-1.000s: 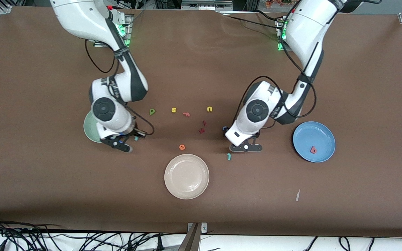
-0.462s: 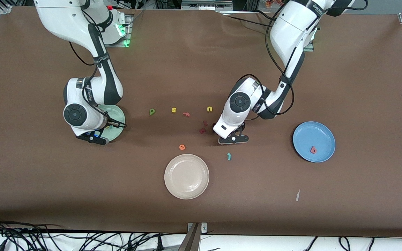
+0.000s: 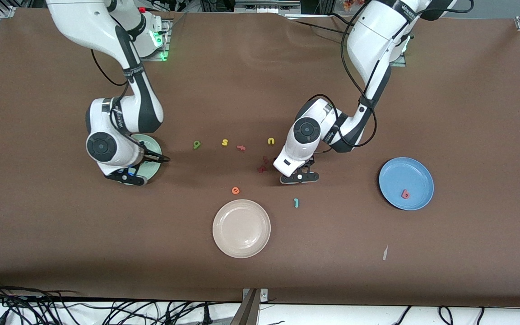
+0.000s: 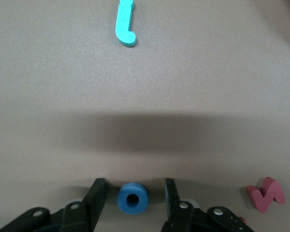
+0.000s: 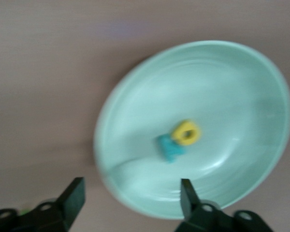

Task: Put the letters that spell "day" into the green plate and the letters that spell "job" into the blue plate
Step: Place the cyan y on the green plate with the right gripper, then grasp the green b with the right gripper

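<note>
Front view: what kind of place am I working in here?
Probably a robotics lab bench: a brown-covered table with aluminium framing at its corners, loose cables along the near edge, and foam letters and plates laid out for sorting.

Matt brown covering, cloth-like and faintly wrinkled, spans the table (image 3: 260, 280); the arms' white shells look like glossy plastic. The green plate (image 5: 222, 96) shows a smooth, softly shining plastic-like surface, and on it lie the yellow "a" (image 5: 186, 132) and, at its 8 o'clock, the teal-blue "y" (image 5: 169, 149), both dull and foam-like. The blue ring "o" (image 4: 133, 197), the teal "j" (image 4: 124, 24) and a dark red letter (image 4: 266, 195) look like matt foam, while the left gripper's black fingers (image 4: 94, 195) appear as matt plastic.
</note>
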### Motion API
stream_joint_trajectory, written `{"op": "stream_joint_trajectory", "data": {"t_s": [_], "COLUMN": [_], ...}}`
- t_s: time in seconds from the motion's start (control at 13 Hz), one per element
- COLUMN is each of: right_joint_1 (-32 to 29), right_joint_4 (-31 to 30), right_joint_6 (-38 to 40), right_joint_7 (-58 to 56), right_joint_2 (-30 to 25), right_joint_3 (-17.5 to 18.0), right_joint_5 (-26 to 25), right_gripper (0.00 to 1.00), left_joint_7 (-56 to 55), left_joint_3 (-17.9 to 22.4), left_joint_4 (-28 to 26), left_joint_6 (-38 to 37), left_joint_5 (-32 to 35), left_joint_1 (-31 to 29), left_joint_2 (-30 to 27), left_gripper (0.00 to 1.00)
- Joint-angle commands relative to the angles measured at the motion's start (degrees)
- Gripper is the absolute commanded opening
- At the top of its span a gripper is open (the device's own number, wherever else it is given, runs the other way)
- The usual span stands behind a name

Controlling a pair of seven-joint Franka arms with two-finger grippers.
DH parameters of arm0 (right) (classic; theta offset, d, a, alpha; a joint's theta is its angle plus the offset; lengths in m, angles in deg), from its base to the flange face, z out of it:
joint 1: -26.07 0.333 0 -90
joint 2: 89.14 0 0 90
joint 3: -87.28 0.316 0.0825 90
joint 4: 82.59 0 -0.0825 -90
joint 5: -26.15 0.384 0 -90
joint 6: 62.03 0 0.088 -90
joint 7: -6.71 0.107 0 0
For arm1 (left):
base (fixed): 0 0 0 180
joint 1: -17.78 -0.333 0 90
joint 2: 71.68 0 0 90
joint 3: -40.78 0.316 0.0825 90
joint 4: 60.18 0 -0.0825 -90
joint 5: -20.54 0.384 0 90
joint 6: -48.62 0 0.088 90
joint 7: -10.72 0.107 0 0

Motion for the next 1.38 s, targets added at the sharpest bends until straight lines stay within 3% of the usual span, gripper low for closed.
{"op": "stream_joint_trajectory", "data": {"t_s": [0.0, 0.38, 0.62, 0.69, 0.92, 1.15, 1.31], "right_joint_1": [2.6, 7.9, 9.2, 9.2, 9.5, 9.9, 9.9], "right_joint_4": [0.7, -4.4, -13.7, -16.5, -16.8, -17.1, -17.0], "right_joint_6": [-0.4, -5.3, -18.9, -24.4, -24.9, -24.8, -24.8], "right_joint_7": [7.5, 33.2, 38.4, 39.2, 44.3, 44.7, 45.0], "right_joint_2": [-0.3, -3.2, -5.6, -5.6, -5.0, -4.7, -4.2], "right_joint_3": [2.3, 4.1, 5.6, 6.0, 6.2, 6.4, 6.4], "right_joint_5": [1.2, 1.2, 1.2, 1.2, 1.2, 1.3, 1.3], "right_gripper": [1.00, 1.00, 1.00, 1.00, 1.00, 0.99, 0.89], "left_joint_7": [-0.3, -0.6, -0.4, -0.1, 6.8, 19.2, 26.7], "left_joint_3": [0.9, 0.9, 1.0, 1.2, 1.3, 1.5, 1.4], "left_joint_4": [-0.3, -0.2, -0.1, 0.2, 3.8, 3.4, 3.3], "left_joint_6": [-3.2, -3.4, -3.6, -4.8, -15.9, -19.8, -21.9], "left_joint_5": [-0.2, -0.3, -0.3, -0.3, 0.4, 1.2, 5.3], "left_joint_1": [1.0, 1.4, 1.3, 0.9, -3.2, -9.5, -14.1], "left_joint_2": [-1.2, -1.1, -1.2, -1.7, -4.4, -6.3, -7.1], "left_gripper": [0.50, 0.31, 0.20, 0.18, 0.16, 0.16, 0.16]}}
